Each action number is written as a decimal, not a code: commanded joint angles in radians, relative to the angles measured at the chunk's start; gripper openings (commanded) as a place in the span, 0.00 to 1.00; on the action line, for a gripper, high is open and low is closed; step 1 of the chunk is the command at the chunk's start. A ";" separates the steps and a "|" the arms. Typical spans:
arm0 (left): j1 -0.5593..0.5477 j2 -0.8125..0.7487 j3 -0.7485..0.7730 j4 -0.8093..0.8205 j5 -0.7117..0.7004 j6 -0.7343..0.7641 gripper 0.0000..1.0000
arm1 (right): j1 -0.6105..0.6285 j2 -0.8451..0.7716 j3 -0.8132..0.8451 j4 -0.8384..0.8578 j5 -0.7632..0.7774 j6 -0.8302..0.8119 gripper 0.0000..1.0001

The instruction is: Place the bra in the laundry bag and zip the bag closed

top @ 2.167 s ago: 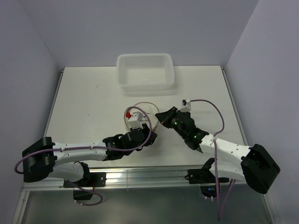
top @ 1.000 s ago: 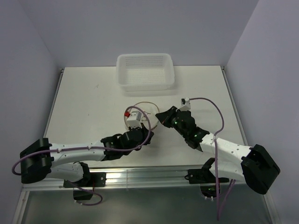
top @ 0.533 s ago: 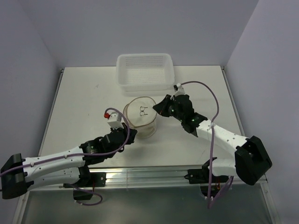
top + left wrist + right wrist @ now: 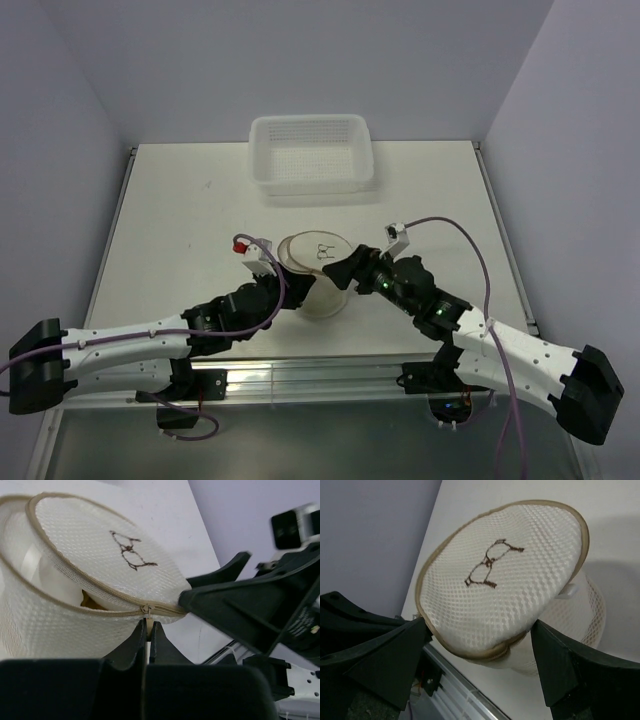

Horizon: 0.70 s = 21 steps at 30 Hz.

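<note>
The laundry bag (image 4: pixel 318 285), a round white mesh drum with a tan zip rim, stands mid-table. Its lid (image 4: pixel 505 575) carries a dark stitched mark and is tilted up, leaving a gap at one side. A sliver of the mustard bra (image 4: pixel 89 600) shows through that gap. My left gripper (image 4: pixel 146 626) is shut on the zipper pull at the bag's near rim (image 4: pixel 287 290). At the bag's right side my right gripper (image 4: pixel 477 655) is open wide (image 4: pixel 336 272). The lid's edge lies between its fingers (image 4: pixel 395 652).
A white perforated plastic basket (image 4: pixel 311 155) stands at the back of the table, behind the bag. The metal rail of the table's near edge (image 4: pixel 320 375) runs just below both arms. Walls close in the table on left, right and back.
My right gripper has opened from nearly shut and swung from the bag's far right to its near right. The left gripper, now shut, has risen at the bag's front rim.
</note>
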 commanded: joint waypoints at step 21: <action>-0.199 0.001 -0.020 0.162 -0.381 0.087 0.00 | -0.089 0.430 0.518 -0.030 -0.184 -0.257 0.73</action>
